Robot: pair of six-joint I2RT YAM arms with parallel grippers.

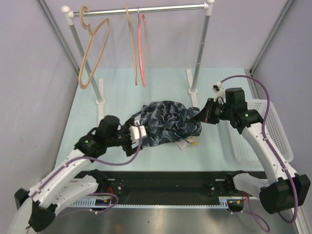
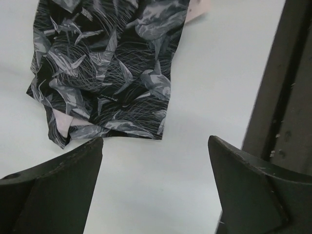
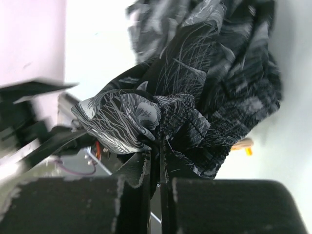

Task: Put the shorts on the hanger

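**Shorts pinched at one end, hanger well off on the rail**

On the pale table, a clothes rail stands at the far side. The shorts lie in a crumpled heap at the middle, between the two arms. The pink-red hanger hangs from the rail beside two wooden hangers, well apart from the cloth.

The right gripper is clamped tight on a bunched fold at the heap's right end. The left gripper stands wide apart with nothing in it, just beside the heap's left end. Its wrist view shows a hem lying flat ahead of the fingers, not between them. A small tag pokes out at the heap's near edge.

The step in hand looks like taking a second hold so the shorts can be spread. Done well, the left arm would slide low along the table and take the hem corner in a single layer. It would close only once cloth sits between its fingers, with the right pinch unbroken, so the garment opens rather than balls up.
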